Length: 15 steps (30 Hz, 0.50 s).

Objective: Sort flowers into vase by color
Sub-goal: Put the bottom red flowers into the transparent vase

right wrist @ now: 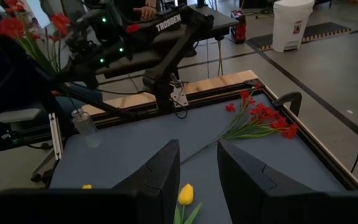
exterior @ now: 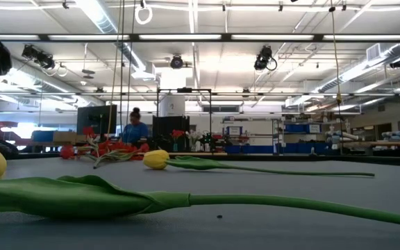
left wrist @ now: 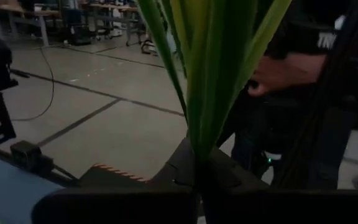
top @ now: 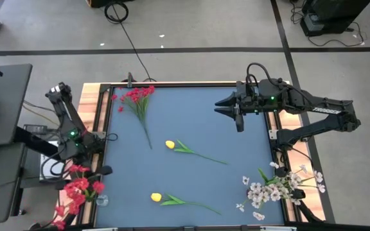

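Observation:
My left gripper is at the table's left edge, shut on a bunch of red flowers, which also shows in the right wrist view. A clear glass vase stands below, near the left near corner. Another red bunch lies at the far left of the blue table. Two yellow tulips lie flat in the middle and near the front. My right gripper is open and empty above the table's far right part. My left gripper pinches the green stems and leaves of the red bunch between its two fingers. The stems run on forward past the fingertips. The bunch is lifted clear of the table, and its blossoms reach out over the left near corner.
A bunch of small white blossoms stands at the table's right near corner. The table has a wooden rim. A desk stands to the left. A person's hand shows beyond the table, and a person sits far back.

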Tool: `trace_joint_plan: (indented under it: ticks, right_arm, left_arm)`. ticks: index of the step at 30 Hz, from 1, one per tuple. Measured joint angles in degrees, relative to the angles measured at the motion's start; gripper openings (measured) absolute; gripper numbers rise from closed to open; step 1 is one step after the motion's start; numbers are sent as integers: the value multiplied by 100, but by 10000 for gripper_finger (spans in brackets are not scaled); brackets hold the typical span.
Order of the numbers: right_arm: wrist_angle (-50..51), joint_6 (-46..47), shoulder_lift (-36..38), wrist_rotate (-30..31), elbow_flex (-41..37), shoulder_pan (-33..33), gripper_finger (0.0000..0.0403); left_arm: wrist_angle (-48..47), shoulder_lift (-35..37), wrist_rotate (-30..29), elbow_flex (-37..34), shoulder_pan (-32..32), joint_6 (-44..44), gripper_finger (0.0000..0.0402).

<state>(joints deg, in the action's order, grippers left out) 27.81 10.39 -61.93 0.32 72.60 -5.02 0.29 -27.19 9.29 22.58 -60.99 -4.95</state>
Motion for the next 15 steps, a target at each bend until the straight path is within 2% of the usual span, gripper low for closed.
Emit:
trace_joint_plan:
  ticks: [5, 10, 15]
  right_arm:
    - [-14, 0, 0, 0, 0, 0, 117]
    - [-15, 0, 0, 0, 0, 0, 117]
    - [-15, 0, 0, 2, 0, 0, 117]
  left_arm:
    - [629, -1, -297, -375, 0, -687, 68]
    - [724, -4, -209, -556, -76, -731, 133]
    - [688, -3, -170, -556, -323, -501, 157]
